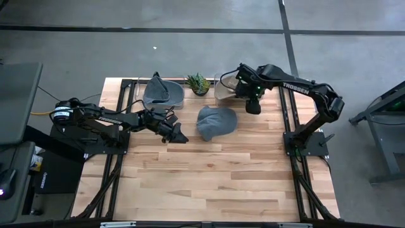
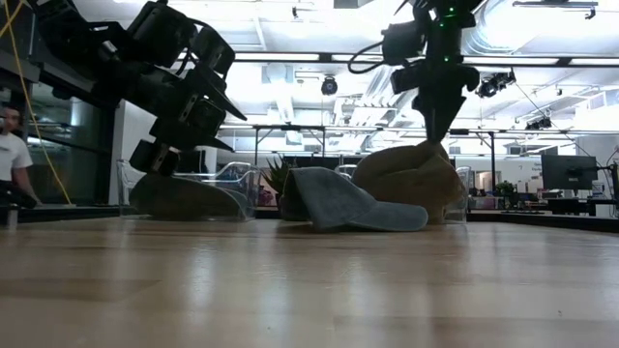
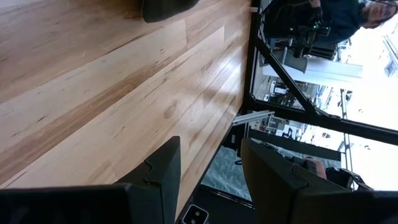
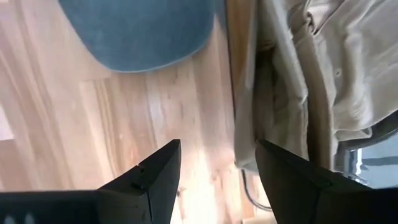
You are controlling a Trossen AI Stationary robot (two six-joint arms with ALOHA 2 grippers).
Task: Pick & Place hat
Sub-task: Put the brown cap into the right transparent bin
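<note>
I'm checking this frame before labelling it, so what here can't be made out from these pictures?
- Grey hat: the underside is hidden in every view; the left wrist view cuts it off at the picture edge.
- Tan hat: in the high view the right gripper and its arm cover part of it.
- Dark hat in its clear bin: low view shows only a silhouette, partly behind the left gripper.

A pale wooden plank worktop [image 1: 209, 171] sits on a black metal frame [image 1: 293, 136] over a grey concrete floor [image 1: 190, 54]. At its far edge stands a small spiky green potted plant [image 1: 199, 83]. Beyond the worktop, in the low view, a person in a white shirt [image 2: 12, 155] stands at the room's side, and a dark monitor [image 2: 566, 172] sits opposite.
</note>
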